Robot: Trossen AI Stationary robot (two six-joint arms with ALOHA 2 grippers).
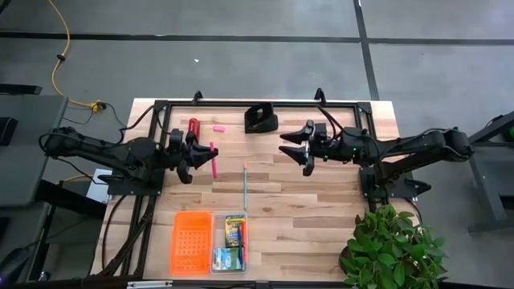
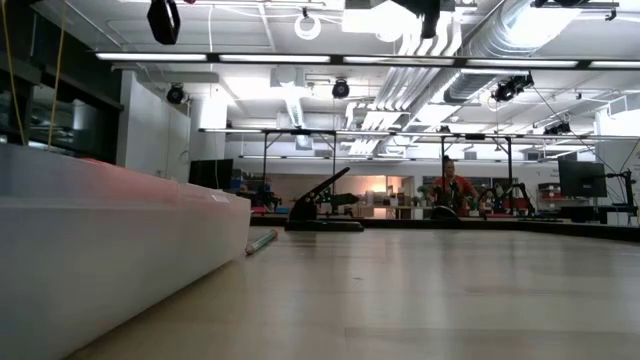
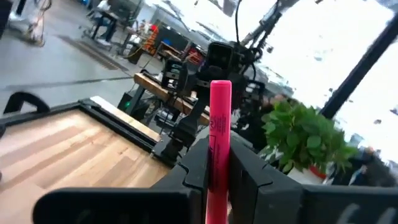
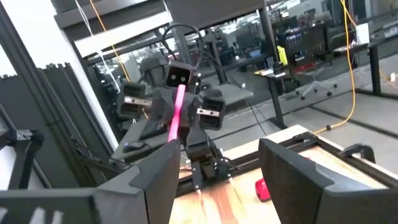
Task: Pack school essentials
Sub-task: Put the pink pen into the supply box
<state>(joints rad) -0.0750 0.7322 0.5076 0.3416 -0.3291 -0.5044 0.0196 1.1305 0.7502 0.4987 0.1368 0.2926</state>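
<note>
My left gripper (image 1: 202,158) is over the table's left half, shut on a pink pen (image 1: 214,159). My right gripper (image 1: 299,149) hovers open over the table's middle right, touching nothing; its wrist view looks across at the left arm and the pen (image 4: 177,111). A thin green-blue pencil (image 1: 245,183) lies flat on the wood, also showing in the low view (image 2: 262,241). A tiny pink eraser (image 1: 217,127) lies near the far edge. The yellow-green crayon box (image 1: 234,229) and a small green-and-white box (image 1: 227,258) lie in a clear container (image 1: 243,249) at the near edge. My left gripper pinches the pink pen between its two fingers (image 3: 196,163), low on the shaft (image 3: 217,177). The longer part of the pen sticks out past the fingertips to its flat end (image 3: 221,86). The pen is lifted clear of the table.
A long red bar (image 1: 193,127) and a black block (image 1: 261,119) sit near the far edge. An orange tray (image 1: 191,241) lies beside the clear container, whose wall fills the low view's left (image 2: 100,260). A potted plant (image 1: 389,249) stands at the near right corner.
</note>
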